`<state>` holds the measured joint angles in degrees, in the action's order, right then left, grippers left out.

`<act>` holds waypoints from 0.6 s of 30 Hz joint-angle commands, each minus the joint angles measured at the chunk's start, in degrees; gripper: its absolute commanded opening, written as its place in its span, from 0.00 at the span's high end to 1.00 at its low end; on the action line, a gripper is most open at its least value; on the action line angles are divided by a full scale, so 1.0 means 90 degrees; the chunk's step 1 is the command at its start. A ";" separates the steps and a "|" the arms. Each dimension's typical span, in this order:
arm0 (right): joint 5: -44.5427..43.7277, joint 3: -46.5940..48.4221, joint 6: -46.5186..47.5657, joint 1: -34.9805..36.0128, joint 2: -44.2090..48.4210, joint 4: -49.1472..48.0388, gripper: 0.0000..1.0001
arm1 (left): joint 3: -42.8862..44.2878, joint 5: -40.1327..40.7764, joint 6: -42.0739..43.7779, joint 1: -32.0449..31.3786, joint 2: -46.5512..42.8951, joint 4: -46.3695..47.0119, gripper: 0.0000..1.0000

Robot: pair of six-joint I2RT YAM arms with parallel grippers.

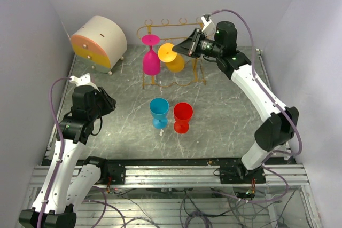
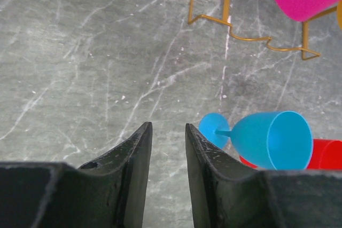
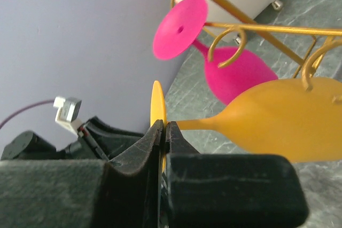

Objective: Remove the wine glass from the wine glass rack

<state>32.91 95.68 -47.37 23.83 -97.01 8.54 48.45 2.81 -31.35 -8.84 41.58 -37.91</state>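
Grey marbled table point(image 1: 224, 105) beneath everything. Cream round drawer box point(image 1: 99, 41) at 10 o'clock on it, well apart from the rest. Wine glass rack point(image 2: 226, 4) upright at 12 o'clock; carries a pink glass point(image 1: 151, 62) hanging bowl-down, foot up on the lower rail. Yellow wine glass point(image 1: 175, 62) just at 3 o'clock of the pink one, tilted, stem near level, bowl close under the lower rail; cannot tell whether it touches the wire. Blue glass point(image 1: 158, 108) and red glass point(image 1: 183, 113) near the table's centre, just beside each other, red at 3 o'clock of blue. Right fingers point(image 3: 172, 132) clamp tight on the rim of the yellow foot disc, reaching in from 3 o'clock. Left fingers point(image 2: 143, 142) hover at 8 o'clock above bare table, parted by a narrow gap, gripping nothing.
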 commanded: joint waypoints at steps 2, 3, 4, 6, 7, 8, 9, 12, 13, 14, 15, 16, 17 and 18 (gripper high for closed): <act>0.0339 -0.0175 0.1193 0.0016 0.1016 0.0826 1.00 | 0.0374 -0.0957 -0.0374 0.0006 0.0093 0.0257 0.53; 0.0297 -0.0225 0.1497 0.0033 0.1190 0.1092 1.00 | 0.0515 -0.1141 -0.0476 0.0006 0.0125 0.0257 0.51; 0.0196 -0.0302 0.1827 0.0062 0.1438 0.1325 1.00 | 0.0653 -0.1352 -0.0571 0.0006 0.0177 0.0257 0.49; -0.0145 -0.0462 0.2481 0.0165 0.1820 0.1863 1.00 | 0.1010 -0.1743 -0.0815 0.0007 0.0284 0.0239 0.46; -0.0350 -0.0564 0.2804 0.0250 0.2016 0.2064 1.00 | 0.1140 -0.1968 -0.0931 0.0006 0.0341 0.0231 0.44; -0.0606 -0.0674 0.3095 0.0376 0.2241 0.2232 1.00 | 0.1267 -0.2161 -0.1055 0.0006 0.0394 0.0233 0.42; -0.0930 -0.0794 0.3379 0.0550 0.2444 0.2348 1.00 | 0.1374 -0.2371 -0.1199 0.0006 0.0459 0.0248 0.41; -0.1871 -0.1146 0.4189 0.1402 0.3052 0.2537 1.00 | 0.1564 -0.2968 -0.1646 0.0009 0.0565 0.0368 0.37; -0.2104 -0.1232 0.4391 0.1668 0.3203 0.2577 1.00 | 0.1599 -0.3155 -0.1800 0.0007 0.0586 0.0432 0.37; -0.2355 -0.1335 0.4580 0.1885 0.3342 0.2564 1.00 | 0.1608 -0.3369 -0.1964 0.0006 0.0606 0.0518 0.36; -0.2578 -0.1464 0.4751 0.2152 0.3472 0.2481 1.00 | 0.1597 -0.3649 -0.2162 0.0011 0.0612 0.0634 0.36; -0.2829 -0.1618 0.4868 0.2310 0.3596 0.2339 1.00 | 0.1558 -0.3870 -0.2393 0.0008 0.0628 0.0798 0.37; -0.3034 -0.1758 0.4996 0.2448 0.3686 0.2186 1.00 | 0.1494 -0.4136 -0.2633 0.0006 0.0624 0.1019 0.37; -0.3260 -0.1889 0.5110 0.2582 0.3780 0.2000 1.00 | 0.1404 -0.4385 -0.2946 0.0012 0.0632 0.1253 0.38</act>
<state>15.64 82.61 -10.83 43.07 -65.78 28.97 61.54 -24.10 -47.72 -8.84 46.87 -34.00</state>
